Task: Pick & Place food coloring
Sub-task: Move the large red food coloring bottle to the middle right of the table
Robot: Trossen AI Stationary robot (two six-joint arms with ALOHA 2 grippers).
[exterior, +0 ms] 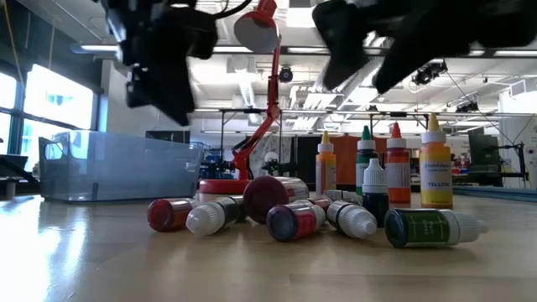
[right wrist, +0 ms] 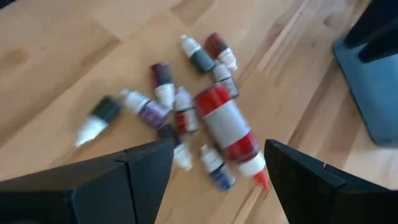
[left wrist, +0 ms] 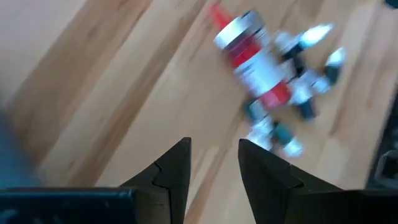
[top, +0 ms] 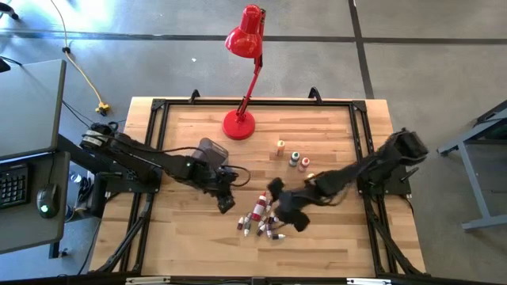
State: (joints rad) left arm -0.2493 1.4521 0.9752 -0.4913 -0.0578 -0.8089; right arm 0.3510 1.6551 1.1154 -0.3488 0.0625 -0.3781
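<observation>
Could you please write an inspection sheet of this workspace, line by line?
Surface: wooden table, bare around the pile.
Job's things: small bottles lying in a pile; four bottles upright behind.
Clutter: red desk lamp; grey tub.
Grippers: left gripper open, empty, beside the pile; right gripper open, empty, above it.
Cables: yellow cable on the floor.
Surroundings: keyboard and mouse on a side desk.

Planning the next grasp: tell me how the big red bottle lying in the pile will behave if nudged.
The big red bottle lies on its side and looks round, so it would probably roll. Small bottles crowd against it and would likely scatter.
</observation>
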